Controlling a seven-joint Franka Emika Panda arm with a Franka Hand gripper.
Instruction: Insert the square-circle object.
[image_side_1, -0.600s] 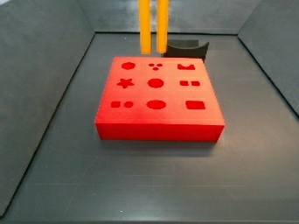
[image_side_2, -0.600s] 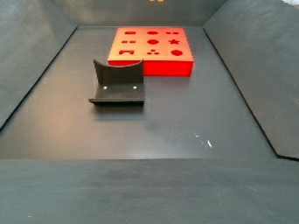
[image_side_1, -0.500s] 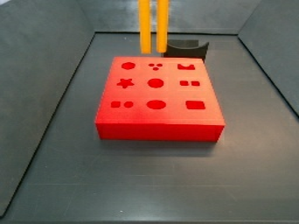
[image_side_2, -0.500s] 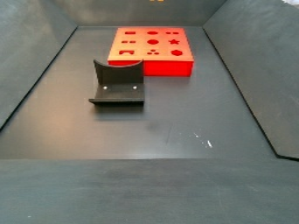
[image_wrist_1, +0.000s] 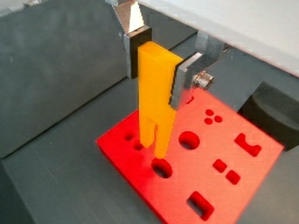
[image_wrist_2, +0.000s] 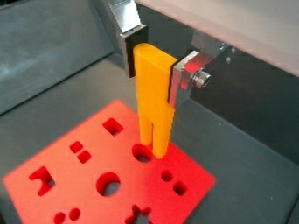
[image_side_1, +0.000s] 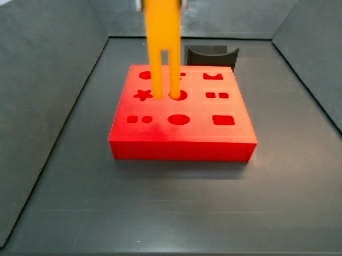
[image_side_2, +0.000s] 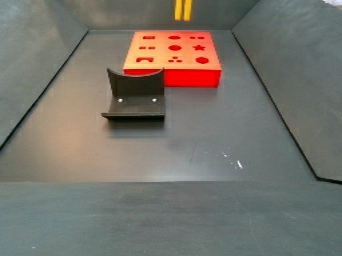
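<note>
My gripper (image_wrist_1: 162, 66) is shut on the upper end of the square-circle object (image_wrist_1: 156, 101), a tall orange-yellow bar held upright with its two thin prongs pointing down. Both wrist views show it, with the silver fingers (image_wrist_2: 187, 74) clamped on either side of the bar (image_wrist_2: 155, 96). The prongs hang above the red block (image_wrist_1: 205, 175) with shaped holes, near a round hole. In a side view the bar (image_side_1: 163, 45) stands over the middle of the red block (image_side_1: 181, 130). Only its prong tips (image_side_2: 183, 10) show in a side view, above the block (image_side_2: 174, 60). The gripper is out of frame in one side view, and only its fingertips show at the top edge of the other.
The dark fixture (image_side_2: 134, 95) stands on the floor in front of the red block, and it shows behind the block in a side view (image_side_1: 211, 52). Sloping grey walls close in the dark floor (image_side_2: 174, 160) on all sides.
The bar has moved from behind the red block to over its middle and sits lower. The block and fixture have not moved.
</note>
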